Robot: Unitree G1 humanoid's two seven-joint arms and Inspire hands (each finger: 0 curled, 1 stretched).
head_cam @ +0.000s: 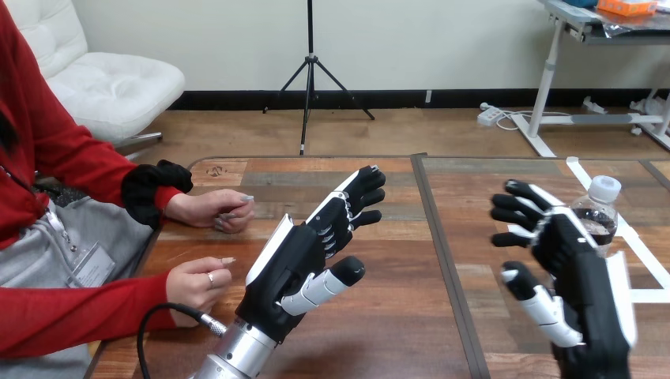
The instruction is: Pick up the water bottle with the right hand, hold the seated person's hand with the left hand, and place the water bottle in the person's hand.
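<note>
- Hands both released, empty: right hand (581, 264) just beside the upright water bottle (598, 207) on the bench (411, 332).
- Near the person's nearer hand (197, 280), not touching, hovers the left hand (294, 264).

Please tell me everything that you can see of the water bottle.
The bottle is small and of clear plastic, with a white cap. The lower part that shows looks dark. It stands upright on the table, at its right side, beside white tape lines. The open right hand is in front of it and hides its base. I cannot tell whether they touch.
</note>
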